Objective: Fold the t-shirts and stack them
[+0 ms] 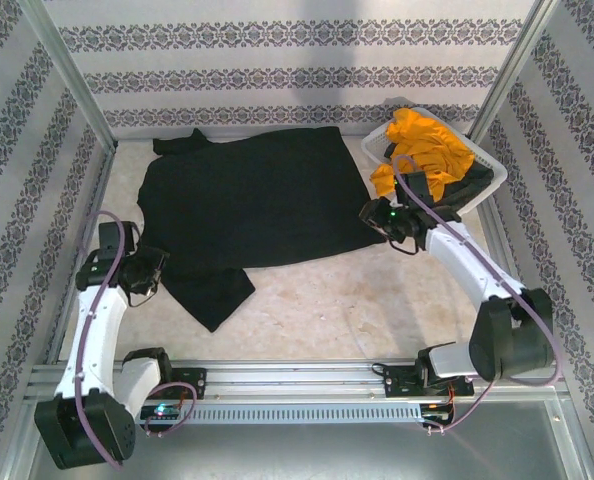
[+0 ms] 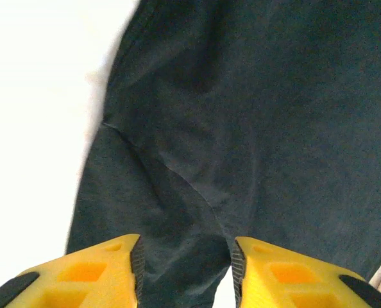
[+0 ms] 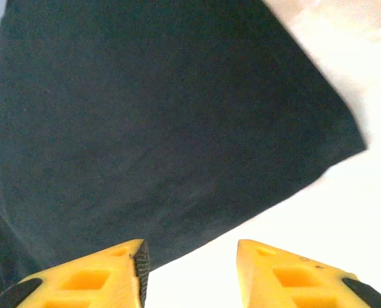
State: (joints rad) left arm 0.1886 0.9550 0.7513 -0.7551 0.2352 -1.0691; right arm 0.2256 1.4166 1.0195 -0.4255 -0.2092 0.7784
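The spread t-shirt (image 1: pixel 257 195) lies on the table (image 1: pixel 327 305), left of the basket (image 1: pixel 374 148).

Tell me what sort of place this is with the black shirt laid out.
Probably a robot test cell, not a home: aluminium frame posts hold wallpapered panels around the table, and two arms are bolted to a rail at its near edge.

A robotics laboratory test cell is indicated, not a home; a marbled tabletop (image 1: pixel 327 310) is enclosed by aluminium frame posts (image 1: pixel 71 75) seen at the upper left and upper right; printed patterned panels (image 1: pixel 297 70) are fitted as walls; cabled white robot arms (image 1: pixel 95 335) are bolted to a metal rail (image 1: pixel 297 370) along the bottom edge.
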